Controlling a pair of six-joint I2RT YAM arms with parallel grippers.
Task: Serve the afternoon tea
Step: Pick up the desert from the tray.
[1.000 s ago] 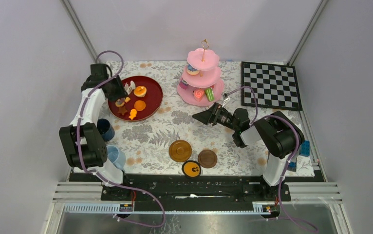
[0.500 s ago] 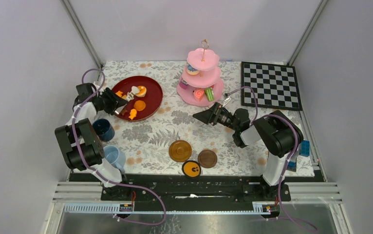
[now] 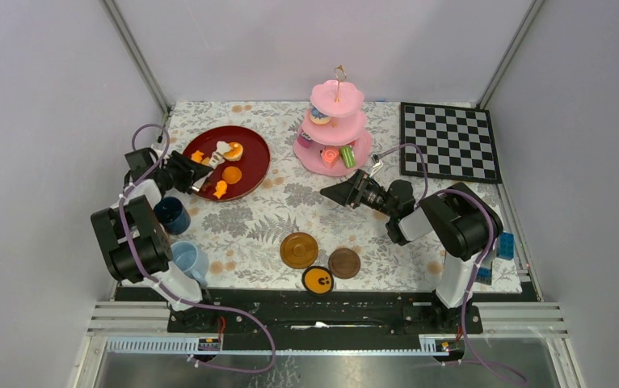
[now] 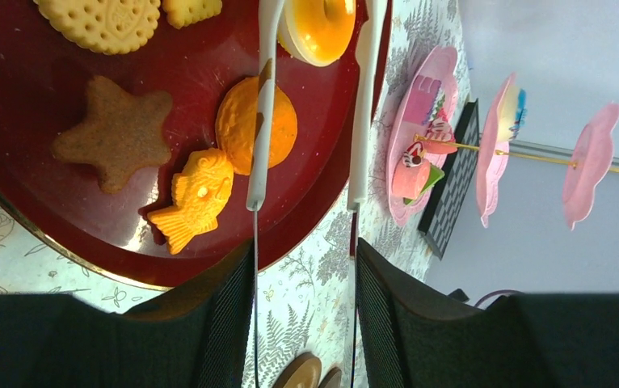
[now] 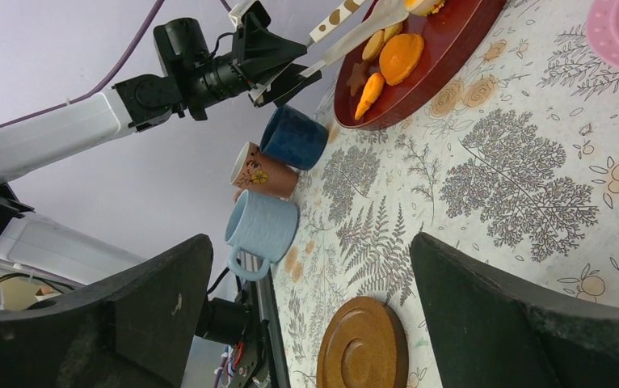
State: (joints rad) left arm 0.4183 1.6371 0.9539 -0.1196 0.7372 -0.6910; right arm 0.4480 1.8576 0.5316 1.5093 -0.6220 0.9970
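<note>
left gripper (image 4: 302, 275) clamps white tongs (image 4: 264, 121) above the red tray (image 4: 31, 97); right gripper (image 5: 310, 267) spread wide, empty.

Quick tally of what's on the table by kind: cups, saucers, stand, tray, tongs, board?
Cups: 3
Saucers: 3
Cake stand: 1
Red tray: 1
Tongs: 1
Chessboard: 1
Total: 10

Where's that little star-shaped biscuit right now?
On the red plate at the table's left; in the left wrist view, the star biscuit sits beside the orange fish pastry.
</note>
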